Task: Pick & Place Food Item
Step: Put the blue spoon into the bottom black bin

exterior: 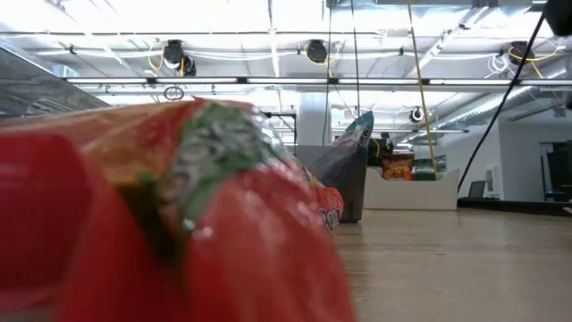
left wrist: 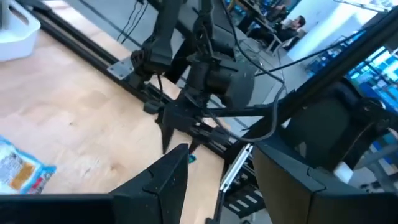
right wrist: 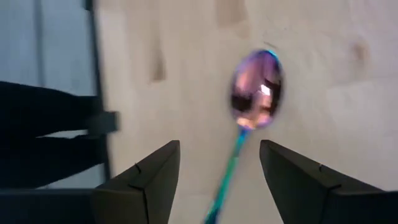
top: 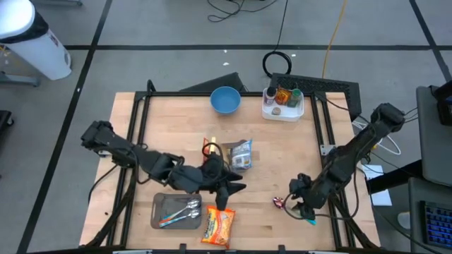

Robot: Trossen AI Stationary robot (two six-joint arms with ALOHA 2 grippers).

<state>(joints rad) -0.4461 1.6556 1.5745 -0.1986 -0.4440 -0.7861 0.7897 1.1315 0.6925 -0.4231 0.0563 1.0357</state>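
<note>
An orange snack bag (top: 218, 226) lies flat near the table's near edge and fills the low view's left (exterior: 179, 224). A silver-blue bag (top: 240, 154) stands mid-table, with a small orange packet (top: 210, 148) next to it. My left gripper (top: 232, 190) is open between the two bags, pointing toward the table's right, with nothing between its fingers (left wrist: 168, 180). My right gripper (top: 295, 201) is open at the near right, over an iridescent spoon (right wrist: 258, 87) that lies on the table. The spoon's handle (right wrist: 227, 180) runs between the fingers, touching neither.
A grey tray (top: 161, 212) holding spoons sits at the near left beside the orange bag. A blue bowl (top: 225, 100) and a white bin (top: 282, 111) of bottles stand at the far edge. Black frame rails (top: 328, 134) border the table's sides.
</note>
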